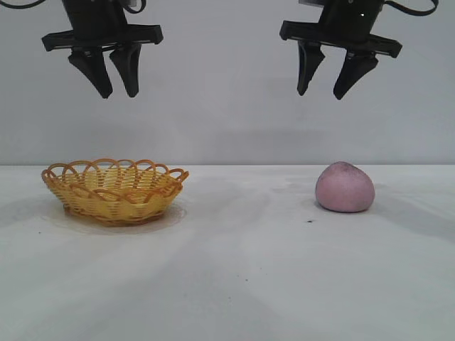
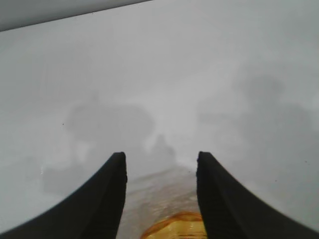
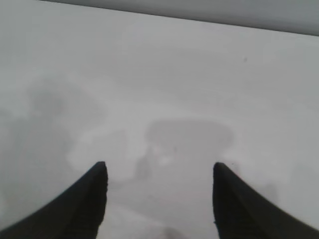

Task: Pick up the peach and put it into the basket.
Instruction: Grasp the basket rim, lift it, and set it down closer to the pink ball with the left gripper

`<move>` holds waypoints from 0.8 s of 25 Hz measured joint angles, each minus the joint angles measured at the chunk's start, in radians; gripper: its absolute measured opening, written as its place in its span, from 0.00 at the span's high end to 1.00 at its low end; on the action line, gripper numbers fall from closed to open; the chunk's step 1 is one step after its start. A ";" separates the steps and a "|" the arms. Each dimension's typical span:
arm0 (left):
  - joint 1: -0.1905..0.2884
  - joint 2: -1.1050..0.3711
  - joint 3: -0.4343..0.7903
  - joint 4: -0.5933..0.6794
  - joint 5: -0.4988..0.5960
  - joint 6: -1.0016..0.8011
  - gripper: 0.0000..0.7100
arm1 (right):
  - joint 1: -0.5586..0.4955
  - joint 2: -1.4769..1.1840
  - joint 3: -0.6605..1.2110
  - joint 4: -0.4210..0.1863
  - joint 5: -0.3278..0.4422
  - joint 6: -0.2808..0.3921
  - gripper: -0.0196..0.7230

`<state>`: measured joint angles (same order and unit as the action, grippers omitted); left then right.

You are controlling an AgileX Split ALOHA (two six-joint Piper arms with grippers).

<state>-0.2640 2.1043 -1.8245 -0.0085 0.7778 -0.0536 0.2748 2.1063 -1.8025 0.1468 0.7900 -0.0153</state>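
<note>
White table (image 1: 242, 284), matte, faintly smudged, carrying two items: wicker basket (image 1: 114, 190) sitting at 9 o'clock, peach (image 1: 345, 187) resting at 3 o'clock, well apart from each other. Small dark speck (image 1: 310, 222) lying just beside peach, at its 7 o'clock.

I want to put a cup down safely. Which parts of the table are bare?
The widest bare patch lies between the basket and the peach. The whole front strip of the table is bare too. Nowhere is crowded; both grippers hang high above.
</note>
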 joint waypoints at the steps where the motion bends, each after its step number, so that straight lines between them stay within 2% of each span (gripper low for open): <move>1: 0.000 0.000 -0.001 0.000 0.000 0.000 0.60 | 0.000 0.000 0.000 0.000 0.000 0.000 0.38; 15: 0.000 0.000 -0.002 0.000 0.007 0.009 0.60 | 0.000 0.000 0.000 0.000 0.000 0.000 0.38; 20: 0.013 0.017 -0.003 0.028 0.118 0.120 0.60 | 0.000 0.000 0.000 0.000 0.008 0.000 0.38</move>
<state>-0.2510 2.1209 -1.8274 0.0199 0.8954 0.0660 0.2748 2.1063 -1.8025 0.1468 0.7981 -0.0153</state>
